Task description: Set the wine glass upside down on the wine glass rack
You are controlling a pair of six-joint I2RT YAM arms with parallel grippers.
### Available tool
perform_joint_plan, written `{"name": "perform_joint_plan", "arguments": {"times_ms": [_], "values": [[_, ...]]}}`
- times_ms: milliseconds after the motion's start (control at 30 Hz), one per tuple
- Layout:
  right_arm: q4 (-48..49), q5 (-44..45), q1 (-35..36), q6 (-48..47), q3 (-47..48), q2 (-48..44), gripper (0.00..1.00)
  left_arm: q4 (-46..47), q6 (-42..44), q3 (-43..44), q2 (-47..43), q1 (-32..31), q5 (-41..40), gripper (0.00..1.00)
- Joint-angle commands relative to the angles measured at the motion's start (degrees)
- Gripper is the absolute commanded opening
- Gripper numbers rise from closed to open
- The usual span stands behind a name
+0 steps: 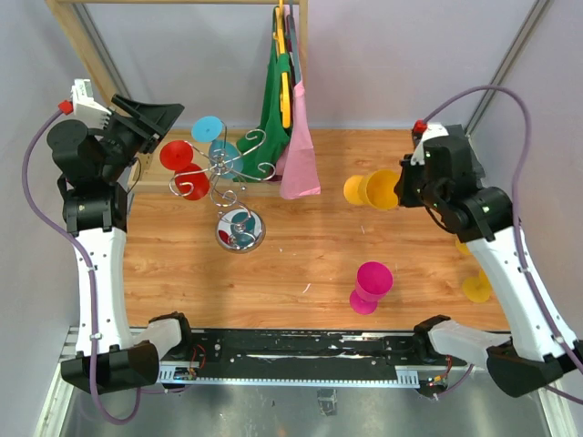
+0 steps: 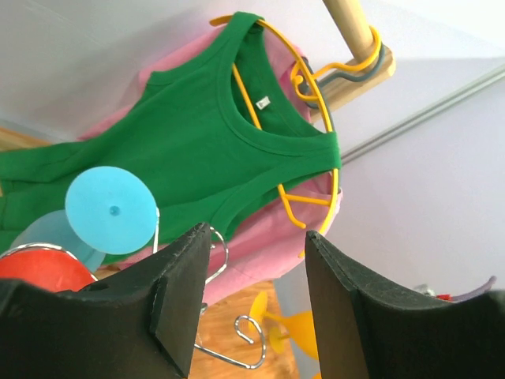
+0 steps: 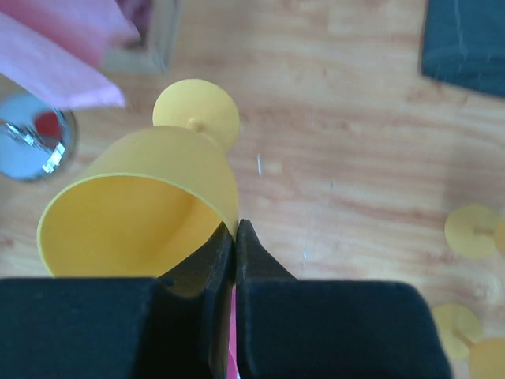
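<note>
Right jaws pinch wine glass (image 3: 158, 166); overhead shows this

Left & back of rack (image 1: 228, 177) are crowded: red glasses (image 1: 176, 155) & blue glasses (image 1: 209, 128) hang off the hooks there. Left gripper (image 2: 256, 234) sits just beside them, jaws apart w/ nothing btwn. Behind rack, green shirt (image 1: 273, 109) & pink cloth (image 1: 299, 159) hang from wooden rail (image 1: 77, 41), closing the far-right side. Hooks on rack's right/front look bare. Open table (image 1: 310, 237) lies btwn them & yellow glass (image 1: 372, 188), which right gripper (image 3: 234, 237) pinches at the rim. Pink glass (image 1: 372, 284) stands nearer the front, apart from that lane. More yellow glasses (image 1: 475, 287) sit by right arm, off to the side.
</note>
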Motion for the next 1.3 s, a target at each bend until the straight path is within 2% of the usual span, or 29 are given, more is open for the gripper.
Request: {"name": "perform_joint_plan", "arguments": {"times_ms": [0,367,633,833,967,1167,1267], "values": [[12.08,2.52,0.72,2.69,1.87,-3.9,0.01,7.08,-4.76,-1.84,0.01,0.24,4.8,0.56],[30.88,0.32,0.81,5.86,11.36,-3.59,0.01,9.33,-6.69,1.86,4.83,-3.49,2.71,0.56],[45.9,-14.3,0.58,13.64,13.22,0.0,0.01,16.05,-12.55,3.47,8.28,-9.88,4.52,0.56],[61.65,-31.59,-1.91,28.16,14.39,5.98,0.01,25.45,-20.32,1.46,8.18,-11.82,7.48,0.58],[73.85,-40.95,-3.73,39.03,14.44,10.23,0.01,27.44,-22.75,0.48,7.11,-12.08,8.04,0.6],[92.3,-49.27,-4.9,54.36,13.46,16.54,0.01,40.26,-34.53,-3.56,6.39,-12.08,10.03,0.61],[102.54,-51.52,-4.85,63.3,14.66,20.66,0.01,43.57,-38.19,-3.68,6.4,-12.08,9.81,0.62]]}}
